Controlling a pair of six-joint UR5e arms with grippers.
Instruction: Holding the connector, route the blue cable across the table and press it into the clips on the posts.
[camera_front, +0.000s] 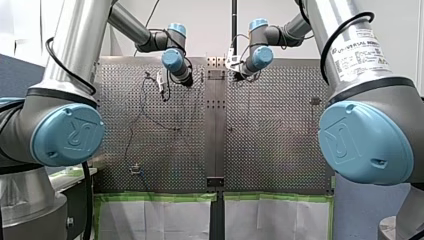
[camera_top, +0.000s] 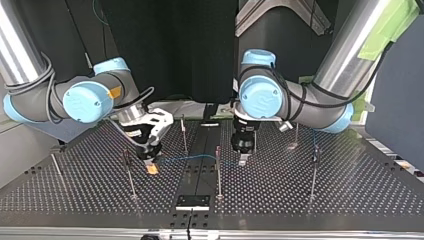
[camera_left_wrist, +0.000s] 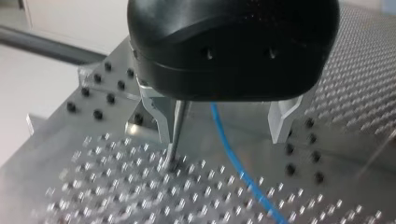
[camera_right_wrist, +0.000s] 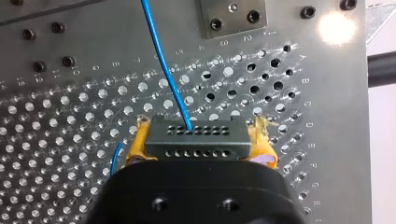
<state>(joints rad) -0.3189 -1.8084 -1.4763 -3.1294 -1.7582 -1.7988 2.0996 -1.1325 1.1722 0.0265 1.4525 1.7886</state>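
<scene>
Mid-routing, by the look of it. Left of centre in the top view: my right gripper (camera_top: 150, 161) clamped on the connector (camera_right_wrist: 195, 138). Blue cable (camera_top: 195, 160) strung rightward past the middle post (camera_top: 218, 172). Right of centre: my left gripper (camera_top: 243, 159), fingers (camera_left_wrist: 158, 116) spread astride the cable. Likely next: pressing cable down into a clip, kept taut.
</scene>
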